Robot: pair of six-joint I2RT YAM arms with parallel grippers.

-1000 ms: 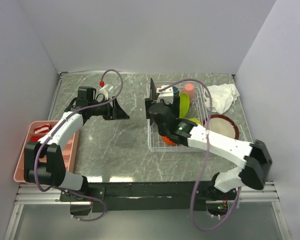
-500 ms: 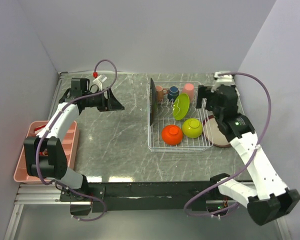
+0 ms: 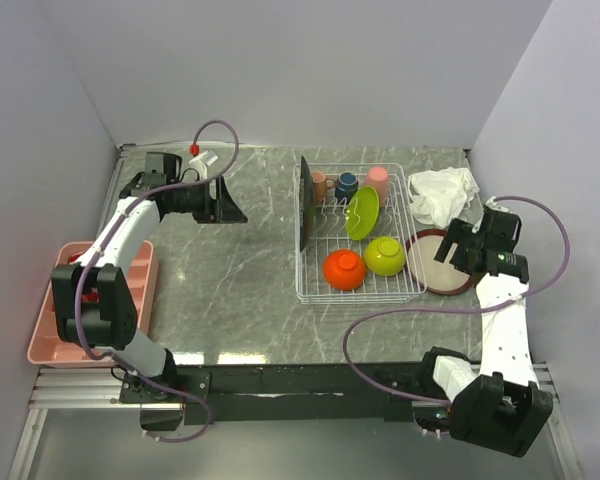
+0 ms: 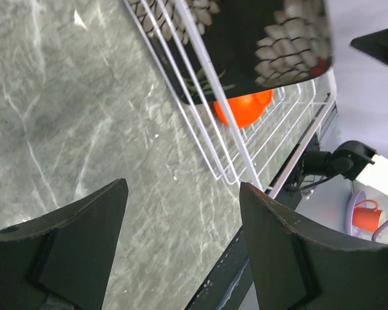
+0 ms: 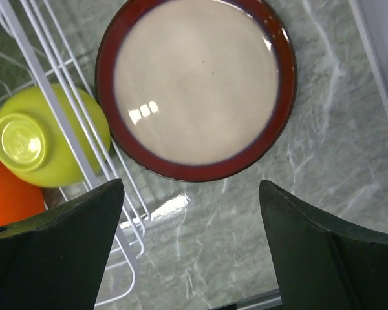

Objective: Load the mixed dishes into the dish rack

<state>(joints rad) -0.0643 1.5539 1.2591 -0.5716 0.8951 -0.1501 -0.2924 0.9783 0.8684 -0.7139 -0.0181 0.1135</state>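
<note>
Right gripper, jaws apart, is hovering over the brown round plate lying flat just right of the dish rack, white cloth rag beyond; left gripper is spread too.

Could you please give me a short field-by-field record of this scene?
In rack: floral plate, lime plate, salmon cup, navy cup, pink cup, orange bowl, lime bowl
Bowls: both upside down
Outside rack: brown plate, flat on table, beside rack's right side
Left gripper: open, empty, left of rack
Right gripper: open, empty, above brown plate
Other: rag, tray
</note>
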